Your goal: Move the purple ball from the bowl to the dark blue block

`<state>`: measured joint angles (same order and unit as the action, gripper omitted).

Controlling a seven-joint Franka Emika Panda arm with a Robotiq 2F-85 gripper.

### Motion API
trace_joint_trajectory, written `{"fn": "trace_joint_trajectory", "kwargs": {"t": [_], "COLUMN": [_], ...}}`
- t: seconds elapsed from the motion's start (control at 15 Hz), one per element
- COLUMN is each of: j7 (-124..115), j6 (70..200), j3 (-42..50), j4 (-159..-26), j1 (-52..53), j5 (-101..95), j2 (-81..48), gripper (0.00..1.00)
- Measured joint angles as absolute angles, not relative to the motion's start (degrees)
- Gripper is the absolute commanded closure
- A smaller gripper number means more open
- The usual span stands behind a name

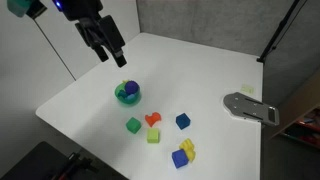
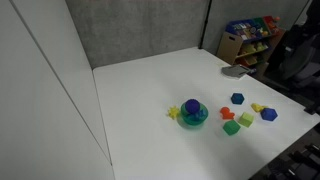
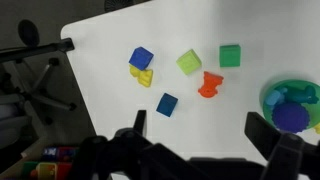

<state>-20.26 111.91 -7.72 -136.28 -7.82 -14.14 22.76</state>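
Observation:
The purple ball (image 1: 124, 88) sits in the green bowl (image 1: 134, 98) near the table's middle; both also show in an exterior view, ball (image 2: 192, 107) in bowl (image 2: 197, 121), and at the right edge of the wrist view, ball (image 3: 291, 116) in bowl (image 3: 270, 97). The dark blue block (image 1: 183, 121) (image 2: 237, 98) (image 3: 167, 104) lies alone on the white table, apart from the bowl. My gripper (image 1: 112, 53) (image 3: 200, 128) is open and empty, high above the table, behind the bowl.
Loose toy blocks lie near the dark blue block: green (image 1: 133, 125), red (image 1: 153, 119), lime (image 1: 153, 136), and a brighter blue block joined to yellow (image 1: 183, 155). A grey metal piece (image 1: 250, 107) lies at the table's edge. A shelf of toys (image 2: 250, 40) stands beyond.

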Motion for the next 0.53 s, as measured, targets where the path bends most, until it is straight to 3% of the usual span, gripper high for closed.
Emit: {"fn": "trace_joint_trajectory", "kwargs": {"t": [0.53], "j7": [-20.24], "j6": [112.78], "j3": [-7.33], "j4": [-136.31], "j1": [-6.14], "j5": [-14.08], "j2": [21.92], "gripper": [0.00]}}
